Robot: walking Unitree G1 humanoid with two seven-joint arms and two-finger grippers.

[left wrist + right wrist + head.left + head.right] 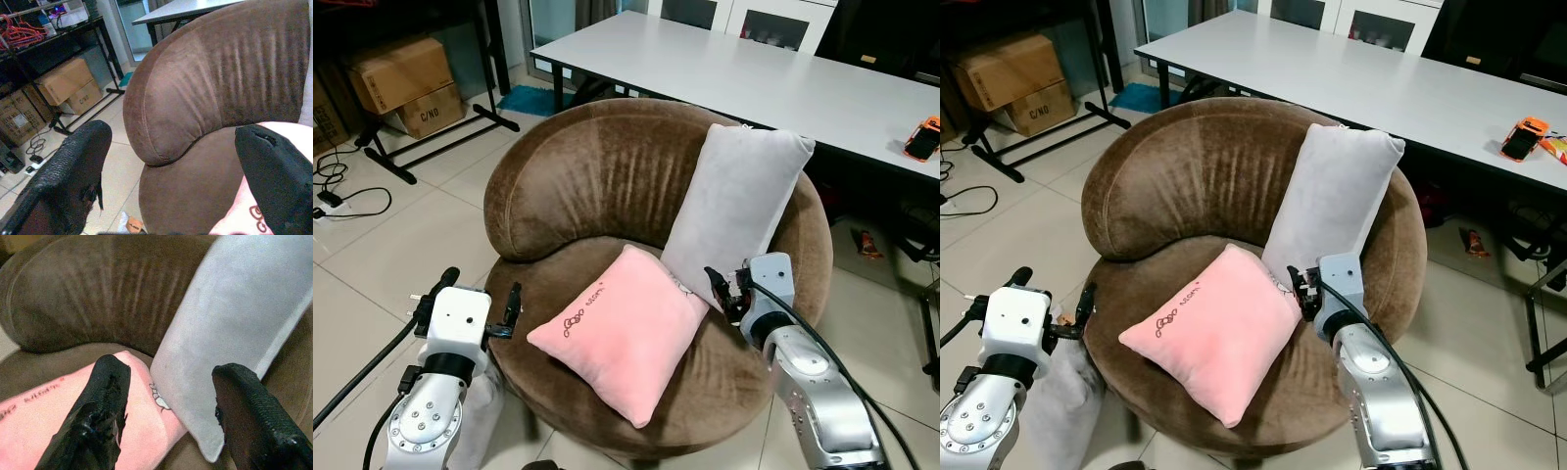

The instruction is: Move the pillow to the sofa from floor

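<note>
Pink pillow (628, 330) lying flat on the brown sofa (578, 181) seat at lower centre, grey pillow (736, 201) leaning on the backrest behind it, right gripper (166, 418) fingers wide apart and empty beside both, left gripper (171, 181) spread wide and empty at the sofa's left edge, white table (734, 73) across the top.

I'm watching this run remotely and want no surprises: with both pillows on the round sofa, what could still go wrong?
The pink pillow lies near the seat's front edge on the brown sofa; it may slide off. The grey pillow only leans on the backrest, so the open right gripper beside it might topple it when withdrawing. The left gripper, open, sits close to the sofa's side and could brush it.
</note>
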